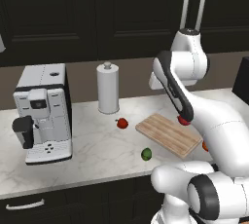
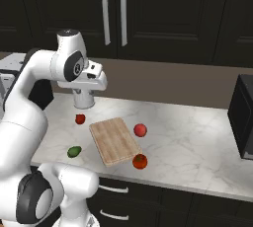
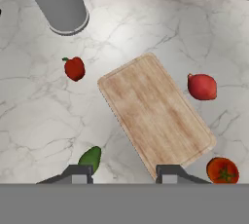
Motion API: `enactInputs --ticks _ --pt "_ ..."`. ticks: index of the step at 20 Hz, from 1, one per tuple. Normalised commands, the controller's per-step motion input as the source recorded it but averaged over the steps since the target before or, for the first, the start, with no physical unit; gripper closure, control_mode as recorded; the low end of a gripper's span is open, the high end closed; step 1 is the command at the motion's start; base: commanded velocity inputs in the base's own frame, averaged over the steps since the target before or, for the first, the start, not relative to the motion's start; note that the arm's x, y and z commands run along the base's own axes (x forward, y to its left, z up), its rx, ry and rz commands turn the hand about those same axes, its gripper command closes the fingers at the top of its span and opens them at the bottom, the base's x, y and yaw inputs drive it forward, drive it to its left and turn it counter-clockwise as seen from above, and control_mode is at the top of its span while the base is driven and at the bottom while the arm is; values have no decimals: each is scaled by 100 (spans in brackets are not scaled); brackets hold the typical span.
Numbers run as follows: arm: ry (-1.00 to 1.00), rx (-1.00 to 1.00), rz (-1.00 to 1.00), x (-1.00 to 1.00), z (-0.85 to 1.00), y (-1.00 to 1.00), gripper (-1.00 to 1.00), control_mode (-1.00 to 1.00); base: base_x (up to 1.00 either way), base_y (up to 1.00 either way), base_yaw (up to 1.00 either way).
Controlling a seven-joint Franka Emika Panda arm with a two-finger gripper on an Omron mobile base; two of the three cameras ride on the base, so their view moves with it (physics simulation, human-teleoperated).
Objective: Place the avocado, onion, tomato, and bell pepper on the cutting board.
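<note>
The description proceeds from left to right across the marble counter (image 2: 188, 137).

At the far left stands a white coffee machine (image 1: 43, 113). To its right, near the back wall, stands an upright paper towel roll (image 1: 108, 89) on a holder.

In front of that roll lies the bell pepper (image 3: 74, 68), a small red item with a green stem, resting on the counter apart from the board's left edge. Closer to the counter's front edge lies the avocado (image 3: 91, 158), dark green, also on the bare counter and just off the board's near-left corner.

The cutting board (image 3: 155, 116) lies flat at the centre, set at an angle to the counter edge. No produce rests on it.

To the right of the board, near its far long edge, lies the onion (image 3: 202, 86), a red-skinned ball on the counter. Near the board's front-right corner lies the tomato (image 3: 222, 170), orange-red with a green calyx, close to the board but not on it.

The gripper (image 3: 125, 173) hangs above the board's near end. Its fingers (image 3: 80, 173) are spread wide apart and clamp nothing.

At the far right edge of the counter stands a dark appliance (image 2: 243, 122). Dark cabinets (image 2: 148, 9) run along the wall above.
</note>
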Motion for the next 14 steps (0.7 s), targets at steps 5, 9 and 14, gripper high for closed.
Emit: enactInputs --ticks 5,9,14 --pt "0 0 0 -23 0 4 -100 -100 0 0 0" --pt "0 1 0 -66 0 8 -100 -100 0 0 0" --pt "-2 6 0 -80 0 7 -100 -100 0 0 0"
